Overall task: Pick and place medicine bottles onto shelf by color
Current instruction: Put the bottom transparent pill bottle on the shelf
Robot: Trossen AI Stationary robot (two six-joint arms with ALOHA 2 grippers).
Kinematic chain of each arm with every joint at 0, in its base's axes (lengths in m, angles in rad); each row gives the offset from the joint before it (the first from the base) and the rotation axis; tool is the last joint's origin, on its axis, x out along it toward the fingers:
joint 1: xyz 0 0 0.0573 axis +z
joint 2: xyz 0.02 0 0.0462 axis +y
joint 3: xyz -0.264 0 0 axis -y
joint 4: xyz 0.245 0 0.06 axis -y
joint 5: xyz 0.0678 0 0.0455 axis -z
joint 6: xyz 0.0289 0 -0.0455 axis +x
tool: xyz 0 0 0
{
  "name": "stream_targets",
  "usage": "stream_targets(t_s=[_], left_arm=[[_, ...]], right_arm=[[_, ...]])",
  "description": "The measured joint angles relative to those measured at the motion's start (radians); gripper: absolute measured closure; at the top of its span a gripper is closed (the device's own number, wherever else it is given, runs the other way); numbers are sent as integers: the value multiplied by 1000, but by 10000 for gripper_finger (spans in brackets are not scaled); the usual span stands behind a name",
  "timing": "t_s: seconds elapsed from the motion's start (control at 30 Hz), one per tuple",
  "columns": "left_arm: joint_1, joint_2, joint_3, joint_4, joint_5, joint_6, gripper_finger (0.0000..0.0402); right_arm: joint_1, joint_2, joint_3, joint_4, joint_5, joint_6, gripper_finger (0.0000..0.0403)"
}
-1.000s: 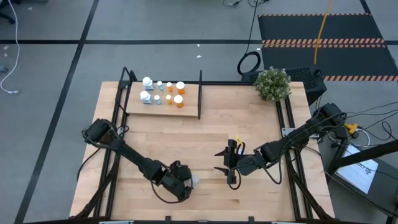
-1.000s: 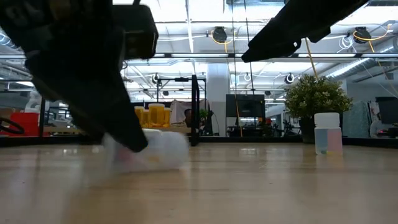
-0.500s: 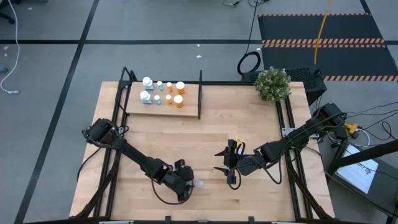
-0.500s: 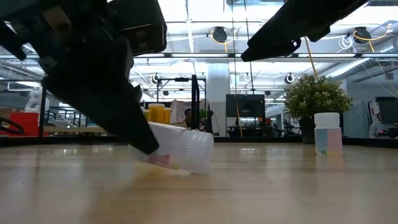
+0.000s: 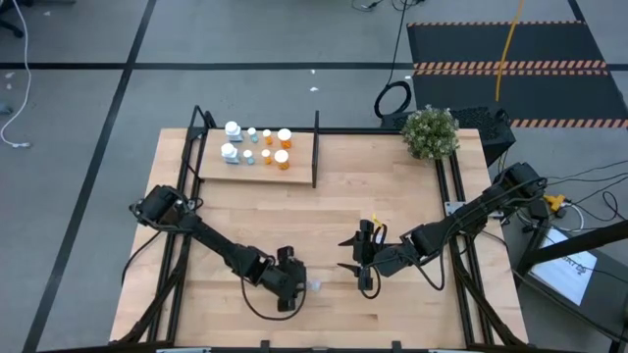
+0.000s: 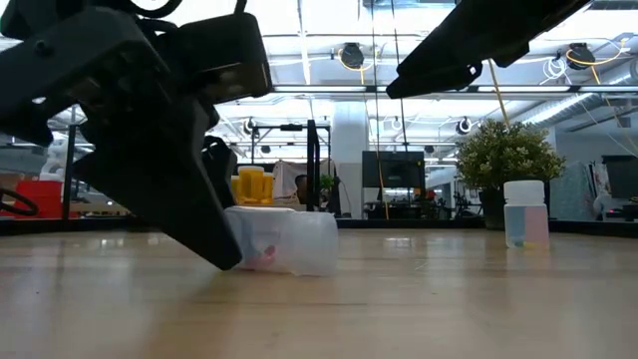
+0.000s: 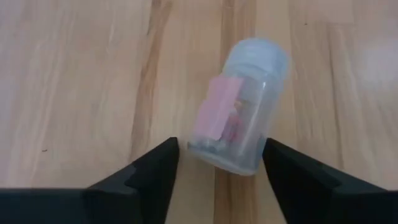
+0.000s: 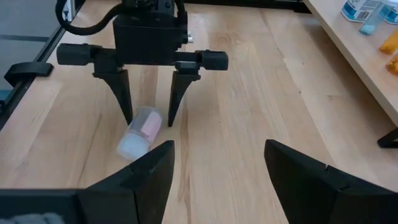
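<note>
Left gripper: low over the near part of the table, fingers parted and pointing down, one on each side of the fallen bottle's base end.
Fallen bottle: a pale, see-through bottle with a pink label, lying on its side on the wood, its base between the left fingers and its cap end sticking out beyond them (the wrist view shows a sliver of table between the bottle and each finger, so nothing is gripped).
Same bottle, low view: it lies flat on the table just beside the dark gripper body, cap toward the middle.
Right gripper: hovers near the table's middle, well apart from the fallen bottle, its fingers spread wide and holding nothing.
Standing bottle: upright on the tabletop, white cap, with pale blue and pink on its side; close to the right gripper.
Shelf: at the far left of the table, carrying white, pale blue and orange bottles, the orange ones nearest the black divider.
Potted plant: far right corner.
</note>
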Motion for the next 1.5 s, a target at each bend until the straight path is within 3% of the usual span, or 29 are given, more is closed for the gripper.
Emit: stream_targets(t_s=[0.23, 0.33, 0.6, 0.83, 1.0, 1.5], left_arm=[[6, -44, 24, -26, -12, 110, 113], [9, -49, 74, -55, -14, 216, 112], [17, 34, 273, -177, 105, 451, 128], [22, 164, 445, -431, 129, 495, 127], [23, 185, 458, -418, 94, 495, 127], [57, 188, 446, -434, 108, 544, 239]], right_arm=[[0, 0, 0, -3, 0, -4, 161], [0, 0, 0, -3, 0, -4, 161], [0, 0, 2, -18, -1, -11, 161], [0, -12, 2, -53, -2, 6, 161], [11, -46, 1, -98, -1, 19, 161], [33, -90, 1, -115, 1, 34, 161]])
